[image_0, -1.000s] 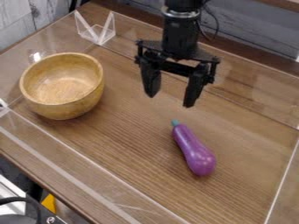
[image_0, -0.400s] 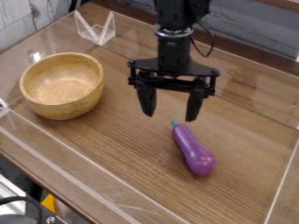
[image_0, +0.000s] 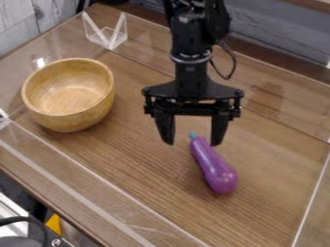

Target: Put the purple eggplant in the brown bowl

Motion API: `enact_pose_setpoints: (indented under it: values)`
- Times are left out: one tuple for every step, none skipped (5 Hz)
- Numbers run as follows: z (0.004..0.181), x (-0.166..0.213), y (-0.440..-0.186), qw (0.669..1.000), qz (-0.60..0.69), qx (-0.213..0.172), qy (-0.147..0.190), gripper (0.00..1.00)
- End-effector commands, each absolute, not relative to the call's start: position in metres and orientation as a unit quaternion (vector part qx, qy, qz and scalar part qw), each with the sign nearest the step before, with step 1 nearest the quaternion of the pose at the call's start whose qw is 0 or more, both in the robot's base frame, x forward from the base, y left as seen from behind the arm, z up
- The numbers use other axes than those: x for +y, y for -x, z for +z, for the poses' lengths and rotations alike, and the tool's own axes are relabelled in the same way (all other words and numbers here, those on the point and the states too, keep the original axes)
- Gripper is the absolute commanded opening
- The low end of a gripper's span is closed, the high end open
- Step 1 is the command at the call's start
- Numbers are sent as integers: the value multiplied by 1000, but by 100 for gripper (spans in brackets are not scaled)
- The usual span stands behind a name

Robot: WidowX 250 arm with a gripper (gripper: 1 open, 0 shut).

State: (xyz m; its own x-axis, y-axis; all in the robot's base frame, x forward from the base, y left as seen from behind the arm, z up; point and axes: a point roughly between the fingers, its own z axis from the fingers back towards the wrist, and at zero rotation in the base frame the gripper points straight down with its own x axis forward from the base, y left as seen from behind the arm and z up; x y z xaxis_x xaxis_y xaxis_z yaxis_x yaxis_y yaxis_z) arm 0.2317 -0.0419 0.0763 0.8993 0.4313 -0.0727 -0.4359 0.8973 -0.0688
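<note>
Nothing is moved yet: the glossy purple toy eggplant (image_0: 214, 165) lies on the table, right of the empty round wooden brown bowl (image_0: 68, 93). The black gripper (image_0: 192, 130) hangs spread above its stem end, holding nothing.

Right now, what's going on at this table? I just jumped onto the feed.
A single robot arm is working over a wooden table. Its gripper points down with jaws spread wide, empty, above the stem end of the purple eggplant, which lies flat on the table. Whether a fingertip touches the eggplant can't be told from this view. The brown bowl sits empty off to the left. Nothing has been picked up yet.
</note>
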Motion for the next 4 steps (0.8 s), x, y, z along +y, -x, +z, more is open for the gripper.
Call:
enact_pose_setpoints:
  values:
    - [80, -48, -235, 968, 242, -9, 64, 100]
    - [70, -51, -237, 963, 257, -21, 75, 100]
    - [61, -51, -240, 962, 262, -29, 76, 100]
    - [52, -52, -242, 961, 264, -39, 74, 100]
